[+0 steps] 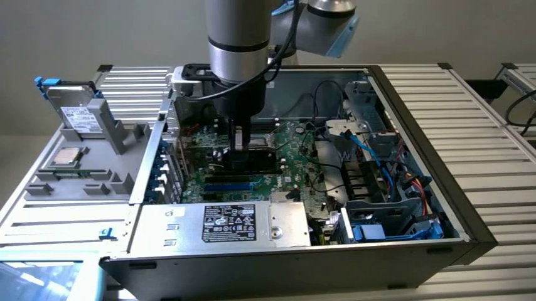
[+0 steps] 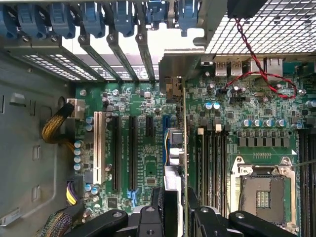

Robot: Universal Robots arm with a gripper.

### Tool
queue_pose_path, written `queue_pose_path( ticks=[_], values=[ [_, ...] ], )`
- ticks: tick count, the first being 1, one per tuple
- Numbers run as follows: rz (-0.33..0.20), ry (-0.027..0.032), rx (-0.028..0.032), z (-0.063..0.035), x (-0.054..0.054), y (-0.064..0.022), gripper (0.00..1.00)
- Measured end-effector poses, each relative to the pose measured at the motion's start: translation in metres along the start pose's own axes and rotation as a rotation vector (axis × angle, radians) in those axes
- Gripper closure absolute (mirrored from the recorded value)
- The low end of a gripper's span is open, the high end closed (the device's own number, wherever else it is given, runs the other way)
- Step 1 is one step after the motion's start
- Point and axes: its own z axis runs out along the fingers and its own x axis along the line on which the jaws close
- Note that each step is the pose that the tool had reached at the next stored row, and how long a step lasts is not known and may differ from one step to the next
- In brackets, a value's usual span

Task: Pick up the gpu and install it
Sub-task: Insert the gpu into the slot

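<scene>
The arm reaches straight down into the open computer case (image 1: 469, 194), which sits on the ribbed metal desk (image 1: 494, 106), and the claw (image 1: 241, 147) hangs low over the green motherboard (image 1: 289, 160). From the wrist, the claw (image 2: 175, 200) is clamped on the gpu (image 2: 178, 148), both fingers (image 2: 158, 207) pressed to its faces. The card is seen edge-on as a thin upright strip, its silver bracket (image 2: 170, 88) pointing toward the slotted rear wall and the row of blue retention clips (image 2: 94, 17). The gpu stands over the board between the long black expansion slots (image 2: 132, 153) on one side and the memory slots (image 2: 212, 163) on the other, with a white slot (image 2: 97, 148) farther off and the bare processor socket (image 2: 261, 192) beyond the memory. In the exterior view the dark block under the claw looks like the gpu (image 1: 250, 162); whether its edge is already touching a slot is hard to say from here. A power supply (image 1: 230, 222) fills the case's near corner, and at the exterior view's left a grey tray (image 1: 92, 182) carries a drive (image 1: 80, 116) and a processor chip (image 1: 69, 157)
</scene>
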Motion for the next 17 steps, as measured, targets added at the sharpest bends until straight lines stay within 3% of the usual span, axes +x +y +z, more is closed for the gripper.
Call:
queue_pose_path(
  ticks=[8,17],
  values=[
    [0.000,-0.0014,0.0001,0.0113,0.012,0.0063,0.71],
    [0.014,-0.0028,-0.0003,0.0200,0.012,0.0098,0.71]
  ],
)
